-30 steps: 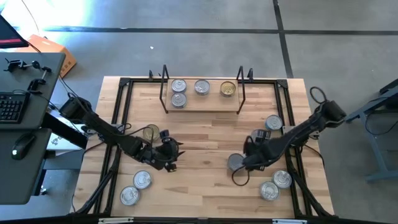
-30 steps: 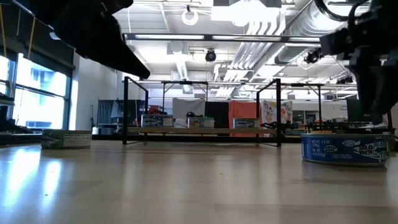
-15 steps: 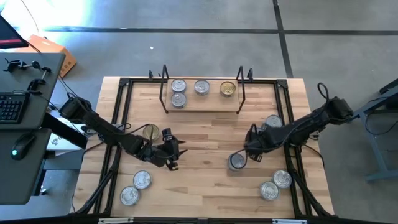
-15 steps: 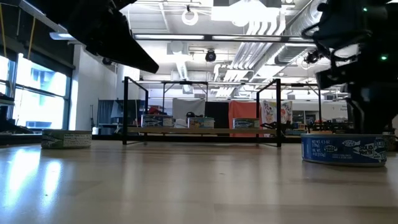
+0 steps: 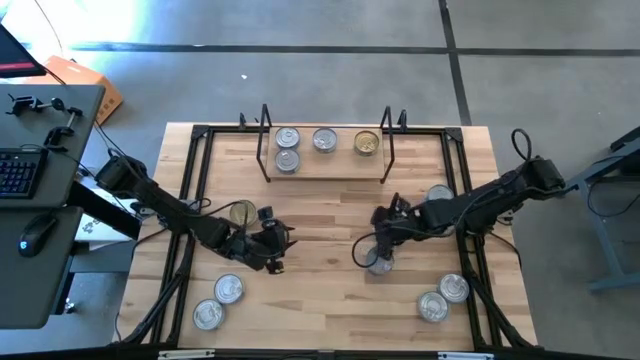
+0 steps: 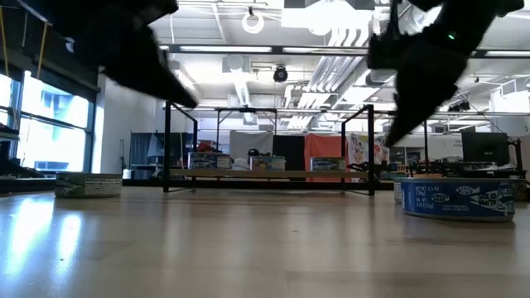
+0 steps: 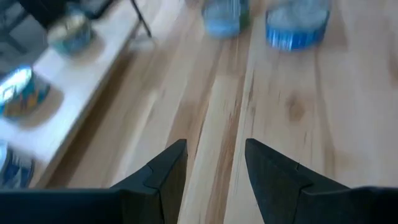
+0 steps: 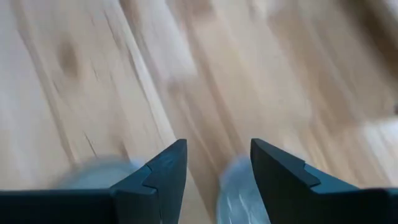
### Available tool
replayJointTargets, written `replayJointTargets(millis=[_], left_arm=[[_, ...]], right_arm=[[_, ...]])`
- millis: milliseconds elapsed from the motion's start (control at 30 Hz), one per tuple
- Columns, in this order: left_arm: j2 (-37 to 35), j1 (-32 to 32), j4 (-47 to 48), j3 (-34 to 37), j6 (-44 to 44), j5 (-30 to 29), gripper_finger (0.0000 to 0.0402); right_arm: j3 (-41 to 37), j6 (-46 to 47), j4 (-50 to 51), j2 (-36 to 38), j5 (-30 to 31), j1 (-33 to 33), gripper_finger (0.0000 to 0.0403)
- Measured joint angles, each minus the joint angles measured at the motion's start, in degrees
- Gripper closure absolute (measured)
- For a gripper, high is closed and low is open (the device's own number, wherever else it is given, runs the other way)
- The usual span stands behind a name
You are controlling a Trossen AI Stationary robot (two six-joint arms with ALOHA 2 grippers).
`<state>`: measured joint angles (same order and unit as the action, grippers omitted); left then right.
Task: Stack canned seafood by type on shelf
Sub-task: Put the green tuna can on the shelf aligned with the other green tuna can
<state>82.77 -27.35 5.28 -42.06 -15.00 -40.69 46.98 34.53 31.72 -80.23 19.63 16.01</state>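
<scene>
1. Shelf (image 5: 325,168) at the far edge of the surface (image 5: 320,290) carries four tins so far: two silver-lidded ones at its left end (image 5: 287,148), one silver in the middle (image 5: 324,140), one gold-topped on the right (image 5: 366,143).
2. I count about seven more tins loose on the surface: two near the front left (image 5: 218,302), one gold-topped beside my left arm (image 5: 242,212), one just under my right tool (image 5: 379,260), one by the right rail (image 5: 438,196) and two at the front right (image 5: 443,297).
3. My left tool (image 7: 212,163) hangs over bare wood left of centre, fingers apart, empty.
4. My right tool (image 8: 215,163) is near the centre, parted and empty, a tin just beyond its fingers.
5. I judge the job roughly a third done; most tins are not yet shelved.
</scene>
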Motion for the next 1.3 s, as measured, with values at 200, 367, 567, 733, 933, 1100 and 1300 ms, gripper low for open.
replayJointTargets(millis=[200, 367, 567, 733, 933, 1100, 1300], left_arm=[[-2.6, -1.2, 26.0, 0.0, -24.3, -0.3, 0.0247], [-2.7, -1.2, 43.1, 0.8, -40.8, 0.2, 0.0247], [-2.6, 0.3, 36.8, 7.1, -42.0, 3.3, 0.0248], [-2.7, 2.0, 33.3, 10.4, -42.9, 3.8, 0.0273], [-2.7, 2.7, 30.6, 10.8, -40.1, 3.8, 0.0353], [-2.7, 2.7, 20.3, 10.8, -34.9, 6.5, 0.0395], [-2.4, 3.1, 0.2, 11.1, -23.0, 14.5, 0.0401]], right_arm=[[0.0, -2.4, -15.5, -0.6, 3.4, 1.8, 0.0234], [0.0, -8.2, -24.8, -2.5, 4.6, 3.3, 0.0234], [0.0, -9.5, -28.7, -4.9, 4.6, 3.6, 0.0234], [0.0, -9.3, -29.5, -6.4, 4.6, 3.6, 0.0234], [0.0, -8.9, -30.0, -6.9, 4.6, 3.6, 0.0234], [0.0, -9.0, -30.3, -6.9, 4.4, 3.6, 0.0234], [0.0, -14.5, -30.3, -6.9, -0.1, 3.6, 0.0234]])
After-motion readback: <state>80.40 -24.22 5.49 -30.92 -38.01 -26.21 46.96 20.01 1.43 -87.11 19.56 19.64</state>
